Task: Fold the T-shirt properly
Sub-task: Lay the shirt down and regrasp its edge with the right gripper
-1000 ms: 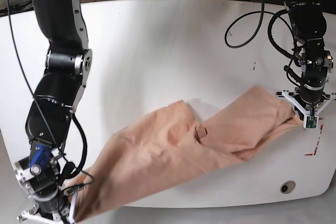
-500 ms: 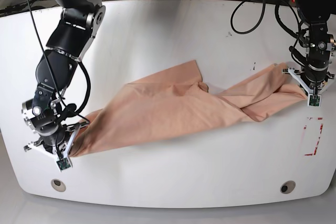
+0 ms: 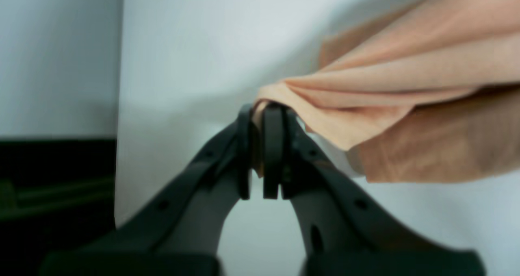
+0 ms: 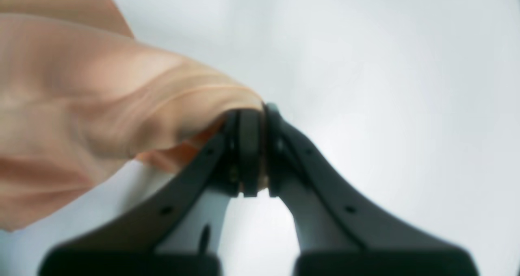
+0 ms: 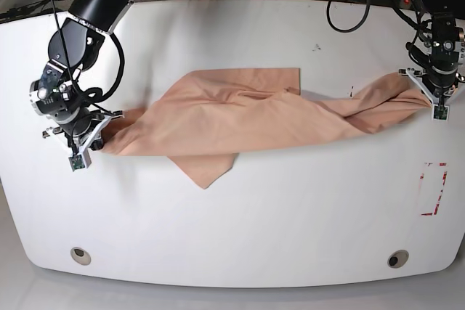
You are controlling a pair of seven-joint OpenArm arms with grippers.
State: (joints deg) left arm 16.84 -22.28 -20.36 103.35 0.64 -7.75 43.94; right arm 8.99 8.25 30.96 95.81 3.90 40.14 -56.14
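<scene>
Plain peach-pink T-shirt point(image 5: 240, 114), unprinted, darker salmon in its shaded folds. Glossy white surface point(image 5: 290, 215) bearing a red dashed rectangle point(image 5: 431, 189) near one edge. Both arms black; left claw point(image 3: 264, 154) and right claw point(image 4: 252, 150) matte black with dark grey fingers.

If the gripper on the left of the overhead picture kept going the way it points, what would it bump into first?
Probably the white table. That right gripper points downward, shut on the T-shirt corner, and its wrist view shows only bare tabletop beyond the tips. Depth is unclear.
</scene>
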